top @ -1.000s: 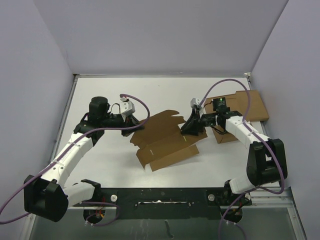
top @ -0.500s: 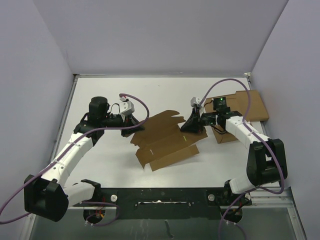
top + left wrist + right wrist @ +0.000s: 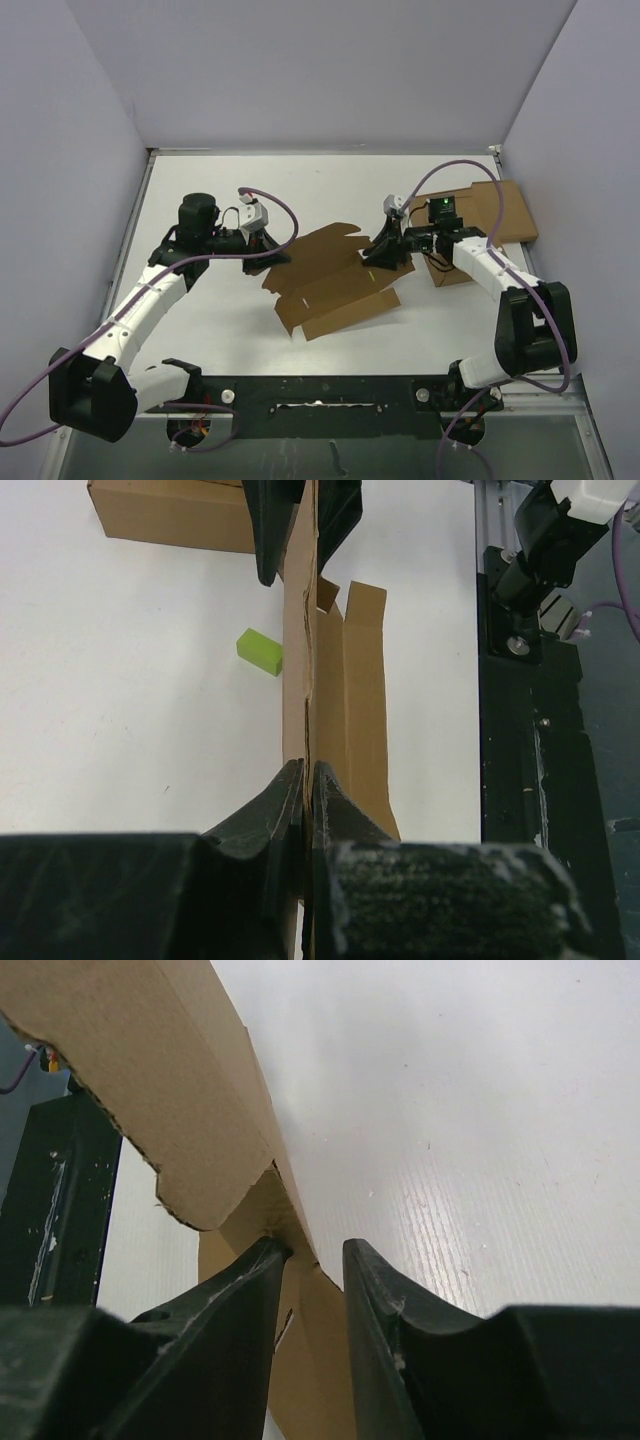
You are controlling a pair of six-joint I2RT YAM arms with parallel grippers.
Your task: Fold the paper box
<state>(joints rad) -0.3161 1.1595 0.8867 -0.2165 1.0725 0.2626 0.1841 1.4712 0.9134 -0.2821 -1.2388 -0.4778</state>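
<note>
Top external view: paper box (image 3: 330, 285), still an unfolded sheet, lies mid-table between both arms. Left gripper (image 3: 305, 772) is clamped tight on its left edge. Right gripper (image 3: 312, 1250) stands slightly parted, straddling the right edge, unclamped.

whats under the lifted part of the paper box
The left wrist view shows a small green block on the white table by the paper box's raised panel. From above, the panel covers most of it, and anything else beneath is hidden.
</note>
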